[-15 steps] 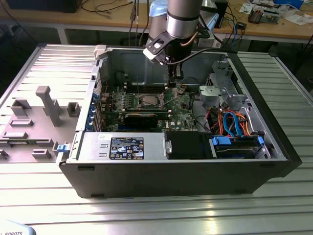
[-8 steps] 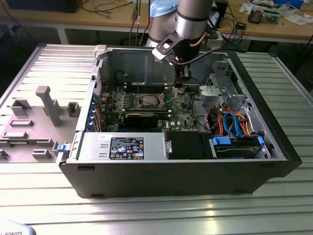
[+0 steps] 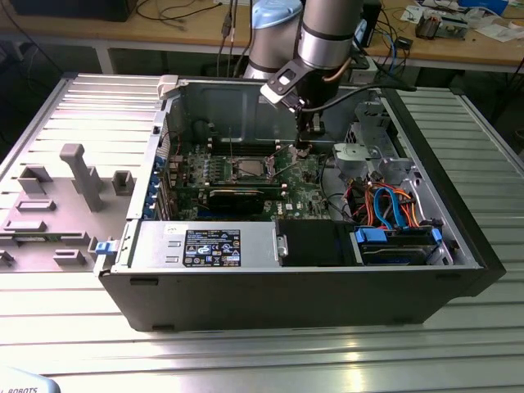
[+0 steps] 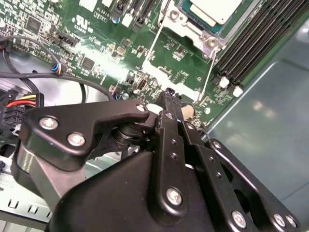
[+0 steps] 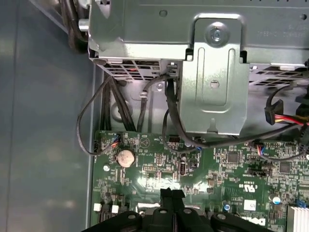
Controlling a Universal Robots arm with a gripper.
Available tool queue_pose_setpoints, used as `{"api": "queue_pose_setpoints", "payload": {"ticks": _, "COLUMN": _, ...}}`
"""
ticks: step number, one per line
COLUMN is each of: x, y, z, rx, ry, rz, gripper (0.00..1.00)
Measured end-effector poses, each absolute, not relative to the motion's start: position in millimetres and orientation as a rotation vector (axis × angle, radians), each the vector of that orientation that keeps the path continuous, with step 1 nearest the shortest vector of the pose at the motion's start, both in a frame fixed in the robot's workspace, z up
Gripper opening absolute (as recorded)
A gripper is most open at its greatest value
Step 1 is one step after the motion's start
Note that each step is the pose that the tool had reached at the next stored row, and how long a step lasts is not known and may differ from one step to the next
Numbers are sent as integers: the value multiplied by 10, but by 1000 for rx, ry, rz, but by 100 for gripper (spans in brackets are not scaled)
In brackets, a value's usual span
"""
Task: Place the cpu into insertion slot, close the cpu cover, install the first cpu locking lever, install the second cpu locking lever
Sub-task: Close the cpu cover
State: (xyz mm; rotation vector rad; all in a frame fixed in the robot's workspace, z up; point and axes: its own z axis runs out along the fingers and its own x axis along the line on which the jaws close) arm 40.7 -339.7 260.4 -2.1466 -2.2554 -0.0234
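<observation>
While the cpu (image 4: 212, 9) sits in the insertion slot (image 3: 236, 169), the hand (image 4: 169, 94) hovers just beside it, fingers pressed together.
The cpu cover (image 4: 193, 30) seems down; the nearby locking lever (image 4: 206, 72) probably wants a steady push from the closed tips, not a grip.

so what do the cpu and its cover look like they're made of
Cpu: looks like metal, pale matte silver with a soft sheen. Cover: likely stamped steel, brighter grey, glinting along its edges.
</observation>
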Motion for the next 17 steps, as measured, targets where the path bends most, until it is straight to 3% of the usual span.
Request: {"api": "queue_pose_setpoints", "payload": {"ticks": 17, "x": 434, "y": -3393, "z": 2454, "rx": -2141, "ry": -2258, "rz": -23, "gripper": 11}}
